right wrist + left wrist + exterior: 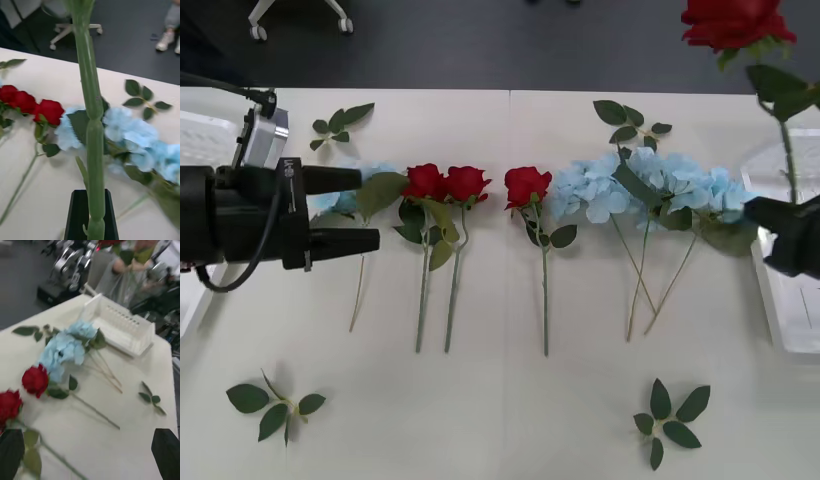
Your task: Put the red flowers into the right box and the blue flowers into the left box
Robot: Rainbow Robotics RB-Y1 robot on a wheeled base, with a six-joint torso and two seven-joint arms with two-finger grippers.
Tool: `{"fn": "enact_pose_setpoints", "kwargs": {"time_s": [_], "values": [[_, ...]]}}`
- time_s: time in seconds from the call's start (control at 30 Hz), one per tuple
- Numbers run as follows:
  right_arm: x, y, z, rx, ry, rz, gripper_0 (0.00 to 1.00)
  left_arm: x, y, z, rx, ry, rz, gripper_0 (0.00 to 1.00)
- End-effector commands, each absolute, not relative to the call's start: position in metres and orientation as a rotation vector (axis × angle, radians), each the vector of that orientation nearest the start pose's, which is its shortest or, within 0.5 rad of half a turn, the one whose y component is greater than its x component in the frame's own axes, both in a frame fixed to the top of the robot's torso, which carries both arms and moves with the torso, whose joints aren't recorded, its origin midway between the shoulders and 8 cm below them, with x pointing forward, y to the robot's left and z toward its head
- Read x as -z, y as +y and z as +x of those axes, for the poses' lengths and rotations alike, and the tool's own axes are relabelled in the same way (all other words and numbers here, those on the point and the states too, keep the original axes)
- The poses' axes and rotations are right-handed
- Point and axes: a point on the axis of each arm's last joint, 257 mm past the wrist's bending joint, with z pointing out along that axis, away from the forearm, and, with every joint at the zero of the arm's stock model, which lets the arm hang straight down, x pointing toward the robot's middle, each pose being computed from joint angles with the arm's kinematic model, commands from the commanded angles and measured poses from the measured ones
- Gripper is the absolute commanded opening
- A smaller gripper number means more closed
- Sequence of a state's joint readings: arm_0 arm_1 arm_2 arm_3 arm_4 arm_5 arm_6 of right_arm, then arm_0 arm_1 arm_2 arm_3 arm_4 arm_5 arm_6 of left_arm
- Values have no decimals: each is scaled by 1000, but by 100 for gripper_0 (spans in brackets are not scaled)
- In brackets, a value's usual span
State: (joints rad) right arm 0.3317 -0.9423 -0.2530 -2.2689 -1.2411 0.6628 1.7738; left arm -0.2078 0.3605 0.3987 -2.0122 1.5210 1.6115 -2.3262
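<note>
My right gripper (772, 226) is shut on the stem (93, 142) of a red flower, holding it upright over the right box (786, 300); its head (735, 22) is high at the far right. Three more red flowers (467, 183) lie in a row mid-table, also in the left wrist view (35, 380). Blue flowers (650, 185) lie in a cluster to their right. One more blue flower (348, 198) lies at the left, partly hidden between the fingers of my open left gripper (368, 210). The left box (200, 135) sits at the left edge.
Loose green leaf sprigs lie at the back left (340, 125), back right (630, 120), front left (275, 405) and front right (670, 415). Long stems trail toward the front of the table. An office chair base (295, 15) stands on the dark floor behind.
</note>
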Motion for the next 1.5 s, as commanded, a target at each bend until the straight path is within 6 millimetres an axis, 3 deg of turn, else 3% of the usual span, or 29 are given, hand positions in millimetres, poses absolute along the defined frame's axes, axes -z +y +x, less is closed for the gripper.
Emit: {"fn": "enact_pose_setpoints", "kwargs": {"time_s": [0.03, 0.2, 0.27, 0.3, 0.33, 0.6, 0.8, 1.13, 1.5], "values": [[110, -315, 415, -292, 1980, -349, 0, 100, 170, 390, 635, 1804, 965, 100], [125, -374, 412, -202, 2087, -246, 0, 119, 189, 397, 507, 1926, 859, 100], [134, -409, 413, -129, 2125, -186, 0, 129, 196, 402, 482, 1996, 799, 100], [134, -409, 413, -129, 2125, -186, 0, 129, 196, 402, 482, 1996, 799, 100], [142, -433, 414, -73, 2147, -141, 0, 139, 203, 407, 455, 2054, 744, 100], [176, -519, 410, 123, 2224, 21, 0, 168, 216, 428, 361, 2243, 497, 100], [195, -570, 407, 224, 2245, 131, 0, 189, 221, 441, 310, 2370, 331, 100], [227, -628, 398, 354, 2280, 256, 0, 222, 236, 469, 211, 2506, 169, 100], [240, -627, 410, 345, 2267, 257, 0, 253, 247, 494, 198, 2617, 98, 100]]}}
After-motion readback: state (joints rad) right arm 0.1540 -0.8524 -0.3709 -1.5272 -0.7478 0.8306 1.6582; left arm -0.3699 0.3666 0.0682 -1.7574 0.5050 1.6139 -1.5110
